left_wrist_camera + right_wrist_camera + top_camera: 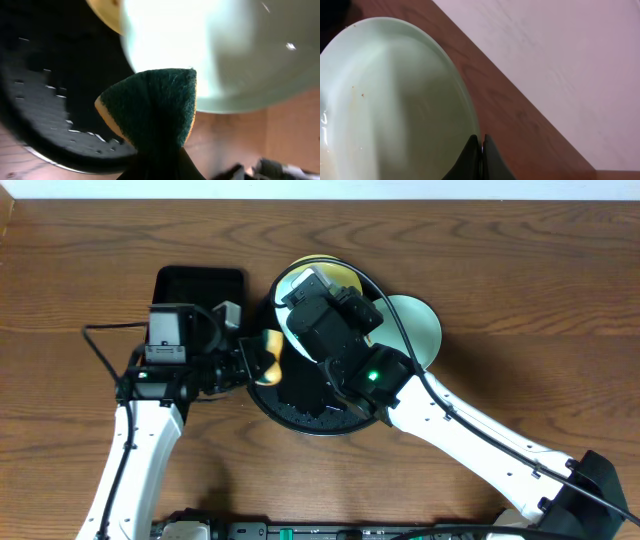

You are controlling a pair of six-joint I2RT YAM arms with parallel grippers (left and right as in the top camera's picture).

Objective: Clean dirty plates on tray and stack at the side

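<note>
Left of centre overhead, the left gripper is clamped on a sponge, its fingers only a dark blur at the bottom of the wrist view. The right gripper pinches the rim of a mint plate, which the arm over the round black tray partly hides from above. A yellow plate peeps out at the tray's top and a second mint plate at its right edge, both part-covered.
</note>
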